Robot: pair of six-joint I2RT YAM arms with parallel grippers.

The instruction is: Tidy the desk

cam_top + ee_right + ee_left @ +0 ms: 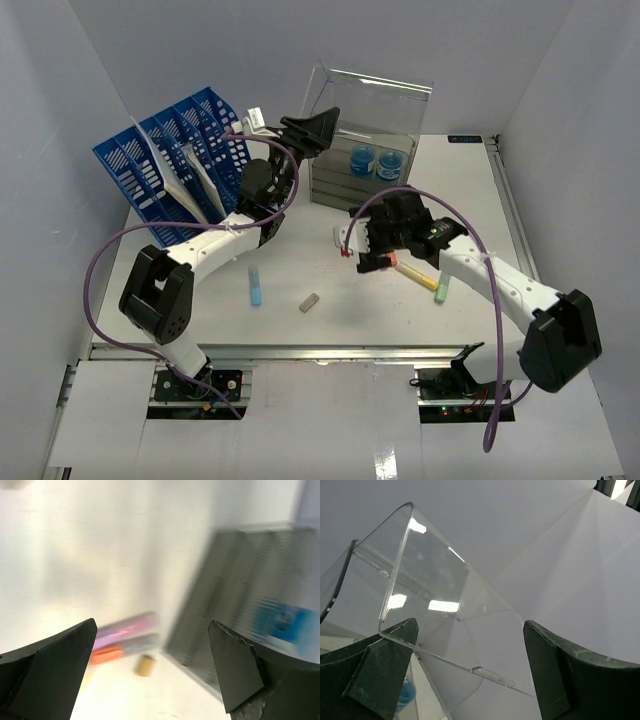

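Right gripper [151, 630]: jaws apart, the nearer arm;
Orange-capped marker [415, 273]: we find it just beside, on the desk [330, 335], axis slanting near-right;
Left gripper [470, 625]: apart, at the clear box [372, 105].

Looking down on the desk [330, 330] — large, flat, white, rectangular, lying level. Edged along the near side by a metal rail [350, 351]; hemmed in left, right and behind by pale walls [560, 100]. Also visible in the blurred right wrist view — probably the pale ground [75, 555].

Blurred: markers [127, 630], drawer box [235, 605], desk [115, 690]
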